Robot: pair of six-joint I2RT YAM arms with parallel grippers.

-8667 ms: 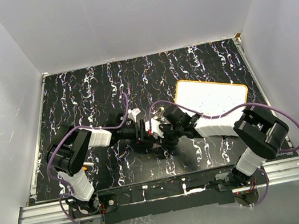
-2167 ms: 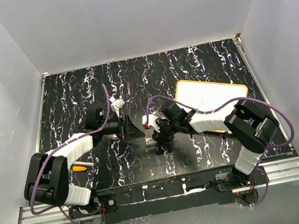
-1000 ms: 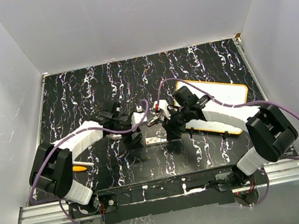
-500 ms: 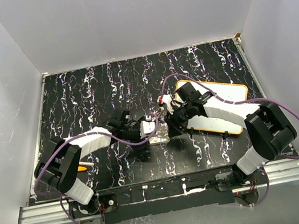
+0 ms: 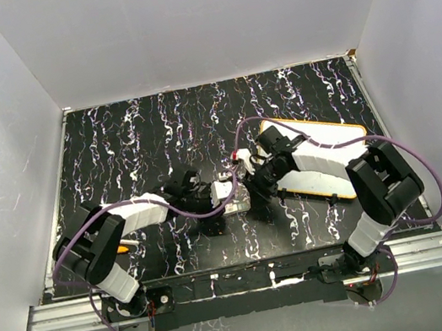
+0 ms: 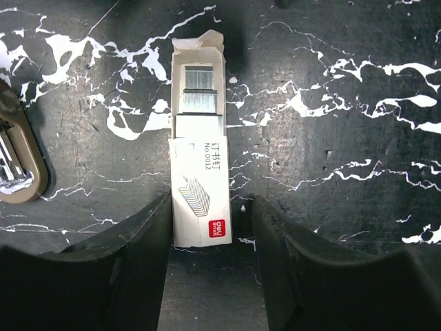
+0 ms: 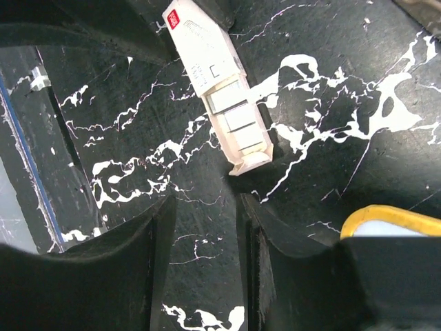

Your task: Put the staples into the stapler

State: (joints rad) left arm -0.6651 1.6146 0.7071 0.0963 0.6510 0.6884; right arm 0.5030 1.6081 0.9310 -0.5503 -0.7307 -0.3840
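In the middle of the black table with white streaks (image 5: 114,141) lies the small cream-white cardboard box of staples (image 5: 227,190). It sits flat between the two arms.

In the left wrist view the box of staples (image 6: 200,152) runs straight up and down the frame. Its open end points to the top, and rows of grey staples show inside. Its shut end, with a red mark, points to the bottom. That shut end sits between the left fingers (image 6: 138,234). These fingers are spread, one on each side of the box. The finger on the left of the frame is right at the box edge. The finger on the right of the frame is a little apart from it. At the left edge of this frame is a tan rounded stapler (image 6: 21,162) with shiny metal in it, near the box but not touching.

In the right wrist view the box (image 7: 220,89) lies slanted. Its shut end is at the upper left and its open end at the lower right. The right fingers (image 7: 155,248) are spread, with only bare table between them. The open end is just above that gap.

A white board with a yellow rim (image 7: 379,224) shows at the lower right.
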